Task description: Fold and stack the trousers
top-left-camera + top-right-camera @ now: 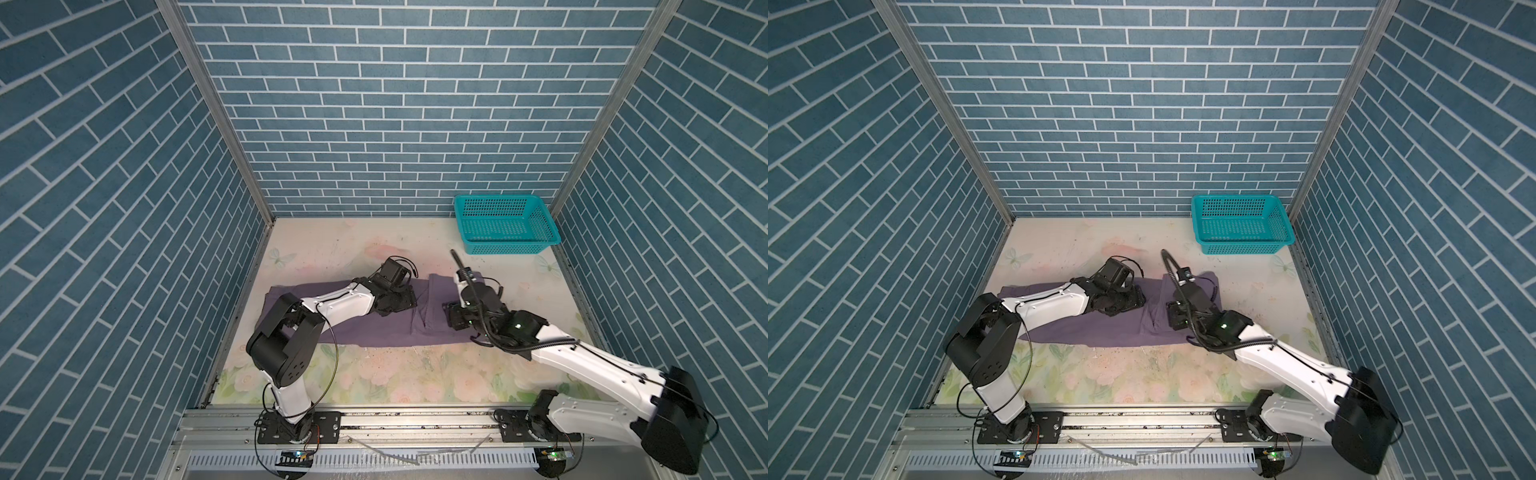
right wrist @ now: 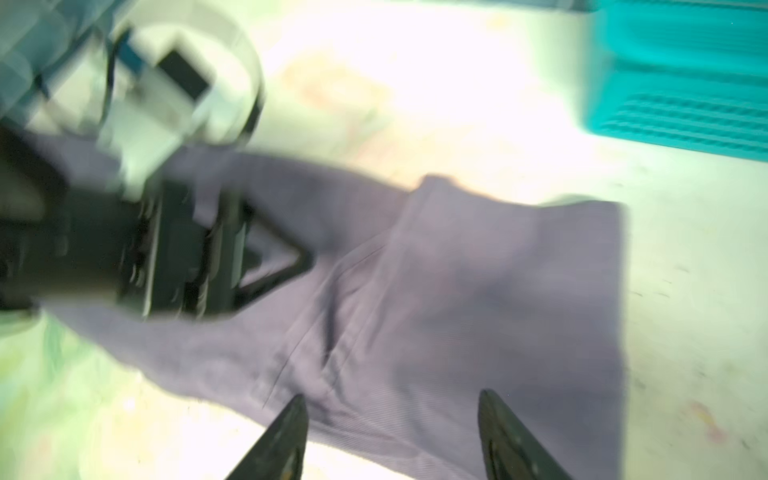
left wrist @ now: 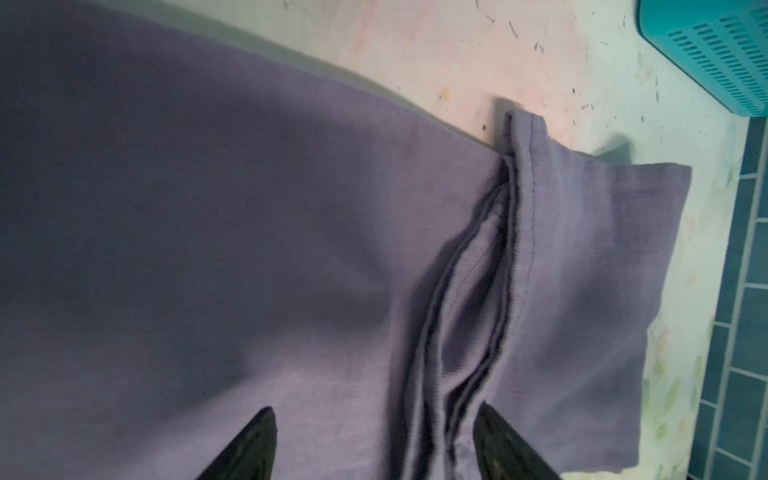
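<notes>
The dusty-purple trousers (image 1: 374, 328) (image 1: 1100, 328) lie flat in a long band across the middle of the table. Their right end is folded back over itself, showing a stitched hem (image 3: 528, 232) and layered edges. My left gripper (image 1: 409, 301) (image 1: 1140, 301) (image 3: 376, 411) hangs open just above the cloth (image 3: 208, 208); the layered edges run between its fingers, and nothing is pinched. My right gripper (image 1: 451, 318) (image 1: 1171, 318) (image 2: 390, 397) stands open over the folded right end (image 2: 478, 291), near its front edge. That wrist view is blurred.
A teal mesh basket (image 1: 507, 247) (image 1: 1241, 248) (image 3: 715, 54) (image 2: 681, 75) stands in the back right corner against the wall. Blue brick walls close in three sides. A metal rail (image 1: 415, 419) with both arm bases runs along the front.
</notes>
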Controlling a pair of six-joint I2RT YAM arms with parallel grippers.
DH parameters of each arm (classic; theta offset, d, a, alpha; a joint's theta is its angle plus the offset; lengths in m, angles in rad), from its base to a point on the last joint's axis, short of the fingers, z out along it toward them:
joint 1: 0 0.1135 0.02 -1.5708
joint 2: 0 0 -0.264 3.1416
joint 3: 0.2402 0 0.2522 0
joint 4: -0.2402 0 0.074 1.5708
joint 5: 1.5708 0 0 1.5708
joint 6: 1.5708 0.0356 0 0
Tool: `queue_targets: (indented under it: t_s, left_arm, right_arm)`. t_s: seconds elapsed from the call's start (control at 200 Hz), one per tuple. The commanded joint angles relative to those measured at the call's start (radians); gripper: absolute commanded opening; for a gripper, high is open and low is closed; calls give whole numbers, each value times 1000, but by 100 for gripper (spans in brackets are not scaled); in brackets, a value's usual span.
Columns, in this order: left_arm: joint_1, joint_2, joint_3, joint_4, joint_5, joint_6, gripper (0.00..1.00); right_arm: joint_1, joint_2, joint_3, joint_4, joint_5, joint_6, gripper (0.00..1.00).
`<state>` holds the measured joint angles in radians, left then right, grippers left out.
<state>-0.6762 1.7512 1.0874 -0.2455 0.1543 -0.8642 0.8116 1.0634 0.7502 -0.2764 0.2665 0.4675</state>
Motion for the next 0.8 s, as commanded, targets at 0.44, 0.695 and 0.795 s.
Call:
queue_targets:
  t_s: [0.44, 0.695, 0.795]
  left_arm:
    - [-142, 134, 91, -18, -30, -29, 16]
    - [-143, -39, 131, -183, -189, 48, 0]
    - [-143, -125, 95, -234, -265, 55, 1]
  right_arm:
    - [-272, -136, -206, 39, -267, 162, 50]
    - [-272, -40, -159, 60, -320, 131, 46]
    - [-271, 3, -146, 82, -345, 131, 45]
